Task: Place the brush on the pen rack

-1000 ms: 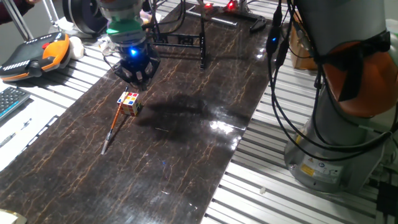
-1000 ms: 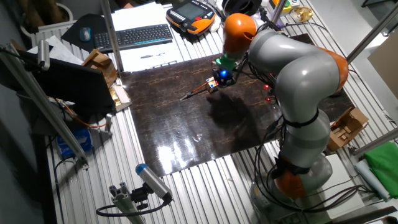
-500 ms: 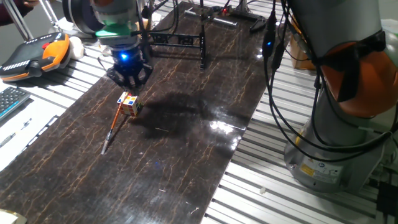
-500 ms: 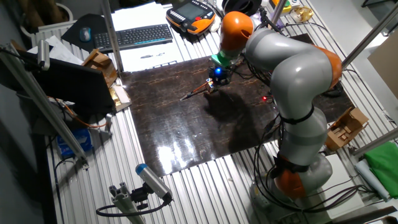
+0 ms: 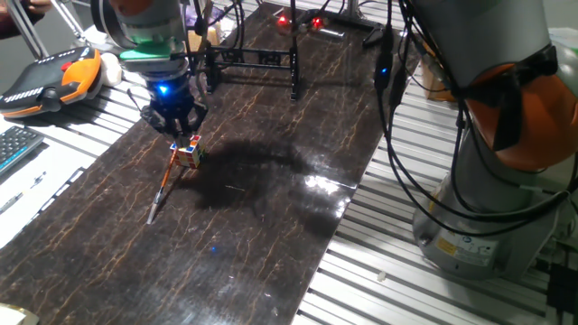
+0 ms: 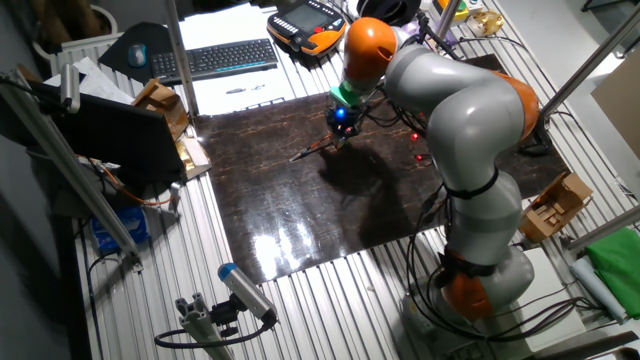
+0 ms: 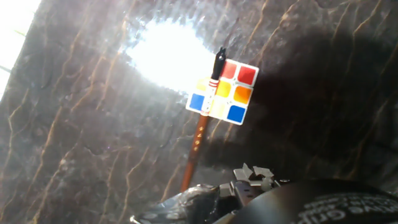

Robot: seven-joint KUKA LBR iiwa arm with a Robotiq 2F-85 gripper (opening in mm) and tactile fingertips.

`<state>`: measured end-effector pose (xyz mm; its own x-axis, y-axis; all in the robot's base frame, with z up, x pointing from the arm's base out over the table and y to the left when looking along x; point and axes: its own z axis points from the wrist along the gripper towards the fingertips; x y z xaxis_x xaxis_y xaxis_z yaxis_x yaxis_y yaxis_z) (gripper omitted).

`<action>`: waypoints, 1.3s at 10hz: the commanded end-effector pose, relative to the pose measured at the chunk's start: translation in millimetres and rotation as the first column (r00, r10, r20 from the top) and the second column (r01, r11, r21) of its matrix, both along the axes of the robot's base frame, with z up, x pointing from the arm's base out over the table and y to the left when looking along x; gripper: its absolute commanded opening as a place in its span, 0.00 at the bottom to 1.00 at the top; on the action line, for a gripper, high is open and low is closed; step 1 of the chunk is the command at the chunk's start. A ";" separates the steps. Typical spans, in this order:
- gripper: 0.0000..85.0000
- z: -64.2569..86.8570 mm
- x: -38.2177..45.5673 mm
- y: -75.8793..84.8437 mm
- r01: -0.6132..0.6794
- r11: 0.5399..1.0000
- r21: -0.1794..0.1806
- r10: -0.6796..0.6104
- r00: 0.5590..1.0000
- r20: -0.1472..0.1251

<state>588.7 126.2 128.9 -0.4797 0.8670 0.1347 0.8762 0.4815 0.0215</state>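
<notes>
The brush [image 5: 163,185] leans at a slant, its lower end on the dark marble-patterned table top, orange-brown shaft with a dark tip. Its upper end rests on a small multicoloured puzzle cube [image 5: 188,153]. In the hand view the brush [image 7: 198,143] runs from the cube [image 7: 224,92] down to the bottom edge. My gripper [image 5: 174,126] hangs just above and behind the cube, fingers closed and holding nothing; it also shows in the other fixed view [image 6: 340,122]. The pen rack [image 5: 260,60], a black frame with a lattice crossbar, stands at the far end of the table, well beyond the gripper.
An orange-and-black teach pendant [image 5: 54,79] and a keyboard [image 5: 13,149] lie left of the table top on the slatted bench. Cables [image 5: 397,108] hang down at the right beside the robot base [image 5: 488,217]. Part of the hand's housing [image 7: 267,196] fills the hand view's bottom edge.
My gripper has moved left and slightly down, from beside the cube to just above it. The brush, cube and rack have not moved.
</notes>
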 end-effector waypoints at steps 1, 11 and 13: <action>0.01 -2.2 1.7 2.8 -0.001 1.000 -0.005 0.001 1.000 0.000; 0.41 -20.2 11.9 33.3 0.112 0.993 0.034 -0.111 0.994 -0.011; 0.53 -23.6 13.7 35.7 0.142 0.989 0.042 -0.142 0.990 -0.024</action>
<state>602.7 162.1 104.6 -0.3463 0.9201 0.1827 0.9371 0.3485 0.0215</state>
